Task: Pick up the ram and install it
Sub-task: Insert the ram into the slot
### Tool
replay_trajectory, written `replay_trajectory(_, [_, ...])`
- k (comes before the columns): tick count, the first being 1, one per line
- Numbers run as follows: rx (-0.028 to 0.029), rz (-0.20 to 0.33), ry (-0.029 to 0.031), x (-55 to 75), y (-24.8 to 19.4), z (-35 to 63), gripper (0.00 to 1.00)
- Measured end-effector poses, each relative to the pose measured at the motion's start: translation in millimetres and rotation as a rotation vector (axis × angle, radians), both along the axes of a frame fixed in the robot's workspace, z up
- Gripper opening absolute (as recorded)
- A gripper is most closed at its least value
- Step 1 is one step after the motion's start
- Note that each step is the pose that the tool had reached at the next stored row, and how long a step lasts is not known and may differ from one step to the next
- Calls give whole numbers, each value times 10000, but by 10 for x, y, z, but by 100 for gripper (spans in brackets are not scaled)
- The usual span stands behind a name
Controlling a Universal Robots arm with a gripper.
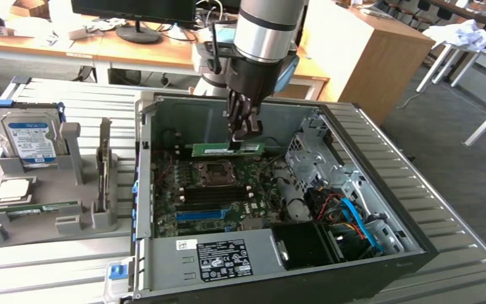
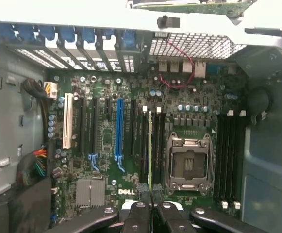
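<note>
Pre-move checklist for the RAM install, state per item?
1. Grip: gripper shut on the ram, held by its top edge. Ok.
2. Ram level in the exterior view. Ok.
3. Ram inside the open case, above the motherboard. Ok.
4. Ram seated in a slot: held clear of the board. Not ok.
5. Ram lined up over the memory slots. Ok.
6. Slot latches open: cannot tell.

Greens, blues and greys inside an open PC case
The ram (image 1: 227,149) is green with a white sticker; the motherboard (image 2: 131,160) dark green with one blue slot (image 2: 120,130) and one white slot (image 2: 67,120); the hard drive (image 1: 30,140) silver, blue-white labelled.
</note>
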State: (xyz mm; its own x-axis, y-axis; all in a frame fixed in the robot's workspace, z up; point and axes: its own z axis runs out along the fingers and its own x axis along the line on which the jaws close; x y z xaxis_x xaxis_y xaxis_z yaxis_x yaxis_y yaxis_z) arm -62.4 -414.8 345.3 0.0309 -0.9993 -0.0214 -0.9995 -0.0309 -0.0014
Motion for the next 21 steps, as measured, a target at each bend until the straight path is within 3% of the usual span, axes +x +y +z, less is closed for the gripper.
replay_trajectory(6, [0,-2,5,123,17,-33,12])
replay_trajectory(21, [-1,-30,8,140,20,-268,12])
